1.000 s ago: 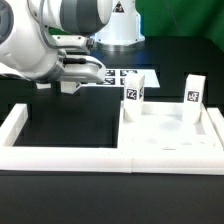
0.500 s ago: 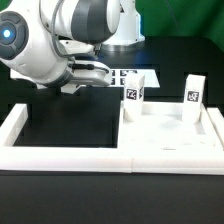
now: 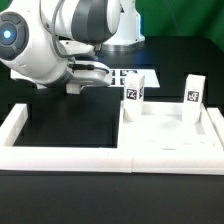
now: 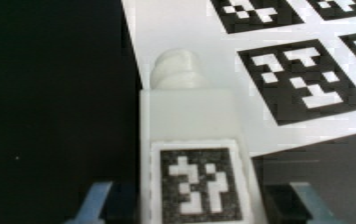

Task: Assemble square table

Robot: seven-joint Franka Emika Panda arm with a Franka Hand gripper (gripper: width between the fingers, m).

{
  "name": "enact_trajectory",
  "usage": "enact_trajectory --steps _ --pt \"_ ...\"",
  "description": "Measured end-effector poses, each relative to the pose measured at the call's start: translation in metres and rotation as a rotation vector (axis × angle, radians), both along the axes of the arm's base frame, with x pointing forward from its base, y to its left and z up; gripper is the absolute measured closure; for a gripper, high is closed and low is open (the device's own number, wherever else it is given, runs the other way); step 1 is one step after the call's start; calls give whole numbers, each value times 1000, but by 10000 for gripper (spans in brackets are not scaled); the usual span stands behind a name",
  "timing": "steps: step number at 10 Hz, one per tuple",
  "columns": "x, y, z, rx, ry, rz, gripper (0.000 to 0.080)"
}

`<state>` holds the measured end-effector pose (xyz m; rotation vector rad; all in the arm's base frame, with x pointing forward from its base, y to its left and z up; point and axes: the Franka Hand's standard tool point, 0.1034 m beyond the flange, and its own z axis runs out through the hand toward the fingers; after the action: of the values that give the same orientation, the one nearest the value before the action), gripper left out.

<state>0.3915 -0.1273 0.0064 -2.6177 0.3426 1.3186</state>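
One leg block [image 4: 196, 140] lies along the edge of the marker board [image 4: 308, 135], gripped between the hand's [image 4: 196, 205] closed fingers, its long axis pointing away from the wrist. Farther right in the exterior view, two upright legs [image 3: 137, 93] stand on the square slab [image 3: 165, 140].

Large flat white square slab [image 3: 165, 140]: smooth, matt, plastic look. Small white leg blocks [image 3: 137, 92] standing on slab: same matt white, with flat-printed black tags. Black tabletop [image 3: 60, 125] beside slab: matt. White arm shell [image 3: 40, 55]: glossy.
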Motion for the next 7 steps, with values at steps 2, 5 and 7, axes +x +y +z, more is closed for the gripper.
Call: enact_trajectory --steps 2,5,7 --pt "0 0 0 0 0 0 510" --pt "45 -5 33 56 -68 64 509" --pt "70 -3 66 76 -113 95 509"
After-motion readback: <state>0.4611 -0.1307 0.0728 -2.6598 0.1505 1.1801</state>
